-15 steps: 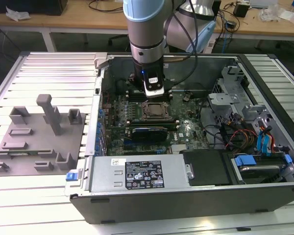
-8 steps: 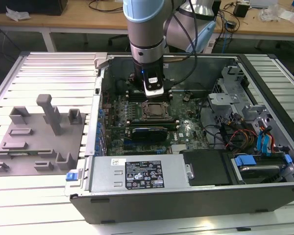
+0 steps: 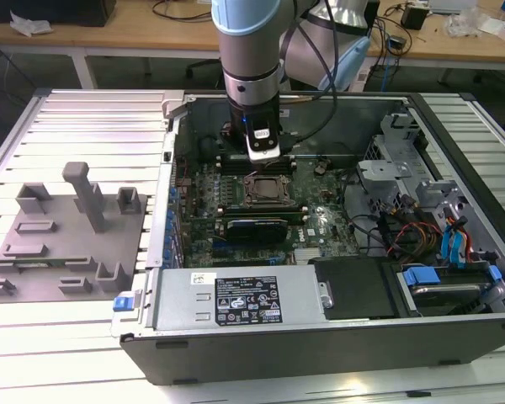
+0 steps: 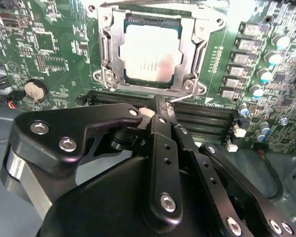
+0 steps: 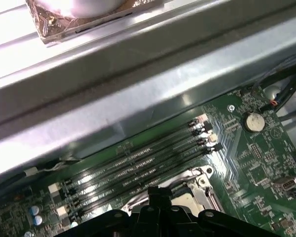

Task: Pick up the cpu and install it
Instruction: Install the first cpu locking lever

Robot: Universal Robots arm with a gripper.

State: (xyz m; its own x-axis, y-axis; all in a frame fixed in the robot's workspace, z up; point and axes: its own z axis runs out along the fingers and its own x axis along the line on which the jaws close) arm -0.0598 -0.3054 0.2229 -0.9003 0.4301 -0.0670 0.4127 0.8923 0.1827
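Where the exterior view has the arm [image 3: 248, 50] hanging over the socket [image 3: 267, 189] inside the case [image 3: 337, 345], the second wrist view shows the cpu [image 4: 150, 54] lying within the socket's metal frame. The pincer [image 4: 165, 111] is just beside it, its black body blocking the nearer board; it is clenched on nothing. The first wrist view shows memory slots [image 5: 138, 168] and a coin battery [image 5: 252, 120]. Grey blocks [image 3: 67, 227] stand on the counter [image 3: 84, 118].
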